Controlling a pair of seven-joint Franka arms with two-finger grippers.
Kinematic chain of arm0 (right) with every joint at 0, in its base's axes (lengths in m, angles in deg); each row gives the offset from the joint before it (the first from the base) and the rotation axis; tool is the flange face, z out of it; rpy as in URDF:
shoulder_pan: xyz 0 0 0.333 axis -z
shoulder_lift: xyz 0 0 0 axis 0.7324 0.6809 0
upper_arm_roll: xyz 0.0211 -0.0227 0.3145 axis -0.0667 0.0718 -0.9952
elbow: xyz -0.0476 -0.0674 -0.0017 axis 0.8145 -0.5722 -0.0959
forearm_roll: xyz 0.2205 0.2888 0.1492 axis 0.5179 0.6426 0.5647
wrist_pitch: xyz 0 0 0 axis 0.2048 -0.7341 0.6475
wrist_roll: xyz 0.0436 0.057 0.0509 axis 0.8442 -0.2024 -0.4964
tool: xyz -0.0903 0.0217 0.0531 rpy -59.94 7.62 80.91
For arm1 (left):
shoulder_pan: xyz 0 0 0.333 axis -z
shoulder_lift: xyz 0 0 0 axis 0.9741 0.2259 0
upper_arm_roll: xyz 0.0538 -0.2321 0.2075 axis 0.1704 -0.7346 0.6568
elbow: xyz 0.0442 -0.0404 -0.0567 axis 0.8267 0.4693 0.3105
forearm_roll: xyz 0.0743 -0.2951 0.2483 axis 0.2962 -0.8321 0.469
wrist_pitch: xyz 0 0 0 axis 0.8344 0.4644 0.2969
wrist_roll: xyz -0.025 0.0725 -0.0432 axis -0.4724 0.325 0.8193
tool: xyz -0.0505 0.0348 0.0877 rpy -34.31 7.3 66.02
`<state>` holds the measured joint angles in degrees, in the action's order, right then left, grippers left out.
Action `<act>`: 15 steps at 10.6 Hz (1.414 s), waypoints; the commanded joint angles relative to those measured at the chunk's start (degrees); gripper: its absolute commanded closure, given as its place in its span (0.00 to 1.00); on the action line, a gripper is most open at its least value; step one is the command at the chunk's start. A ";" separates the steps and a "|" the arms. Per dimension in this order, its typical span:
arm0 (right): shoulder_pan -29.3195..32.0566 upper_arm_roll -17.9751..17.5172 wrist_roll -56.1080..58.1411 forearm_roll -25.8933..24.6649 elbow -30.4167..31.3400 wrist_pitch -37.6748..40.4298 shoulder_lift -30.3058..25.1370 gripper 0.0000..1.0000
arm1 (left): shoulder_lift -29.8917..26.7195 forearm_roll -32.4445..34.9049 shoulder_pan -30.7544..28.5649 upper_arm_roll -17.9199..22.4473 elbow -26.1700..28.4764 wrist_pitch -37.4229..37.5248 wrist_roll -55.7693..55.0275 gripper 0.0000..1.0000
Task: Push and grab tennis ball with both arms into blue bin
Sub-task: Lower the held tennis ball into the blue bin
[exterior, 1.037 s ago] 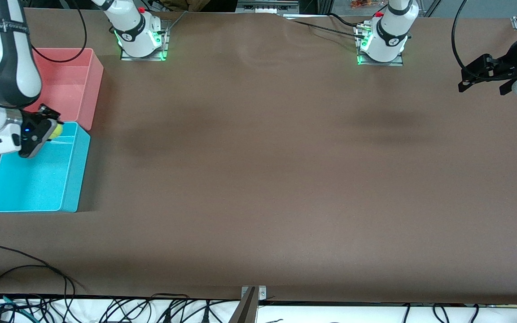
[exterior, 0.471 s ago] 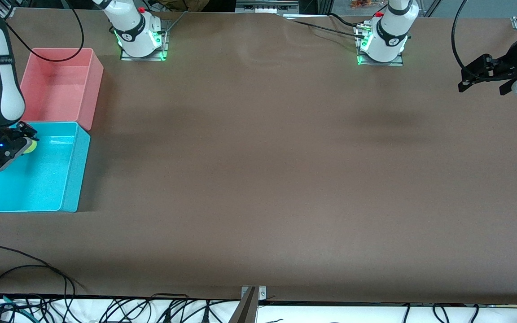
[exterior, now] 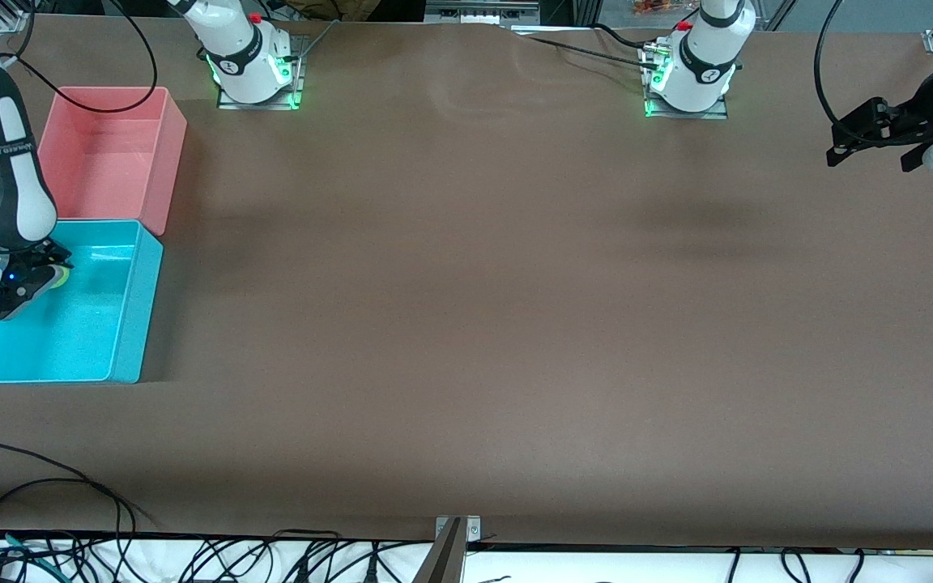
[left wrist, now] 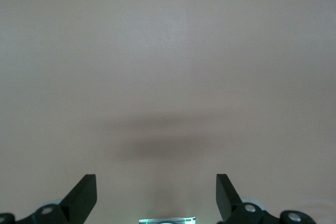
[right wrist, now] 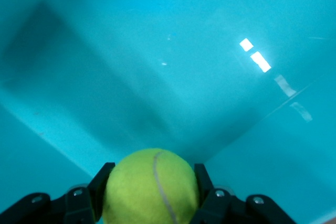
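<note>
My right gripper (exterior: 52, 272) is shut on the yellow-green tennis ball (exterior: 59, 277) and holds it low inside the blue bin (exterior: 134, 324), over the part of the floor nearest the pink tub. In the right wrist view the tennis ball (right wrist: 152, 187) sits between the two black fingers (right wrist: 101, 182), with the blue bin's floor and walls (right wrist: 157, 61) filling the view. My left gripper (exterior: 871, 138) is open and empty, held in the air over the left arm's end of the table; in the left wrist view the left gripper (left wrist: 156, 198) has only bare table under it.
A pink tub (exterior: 167, 154) stands touching the blue bin, farther from the front camera. The brown table (exterior: 475, 324) stretches between the two arms. Cables (exterior: 45, 518) lie along the edge nearest the front camera.
My right gripper has carried the tennis ball from above the bin's wall nearest the pink tub down into the blue bin. The left arm has not moved.
</note>
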<state>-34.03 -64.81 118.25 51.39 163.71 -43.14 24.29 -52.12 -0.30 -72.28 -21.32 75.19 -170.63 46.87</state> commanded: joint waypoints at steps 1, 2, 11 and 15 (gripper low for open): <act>1.89 -0.68 0.52 2.55 -4.80 -0.68 5.06 0.84 | 0.45 -0.87 0.17 0.26 -1.09 0.39 0.20 0.00; 1.89 -0.68 0.17 2.74 -4.71 -0.59 5.15 0.83 | 0.45 -0.87 0.17 0.26 -1.09 0.39 0.20 0.00; 1.10 -1.47 -1.67 3.71 -9.26 6.41 5.59 0.00 | 0.45 -0.87 0.17 0.26 -1.09 0.39 0.20 0.00; -0.48 -1.47 -3.35 3.71 -12.70 12.59 5.16 0.00 | 0.45 -0.87 0.17 0.26 -1.09 0.39 0.20 0.00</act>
<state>-34.24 -66.29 115.70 54.19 153.27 -33.32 29.19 -52.11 -0.30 -72.27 -21.33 75.20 -170.63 46.87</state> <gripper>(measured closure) 0.000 0.000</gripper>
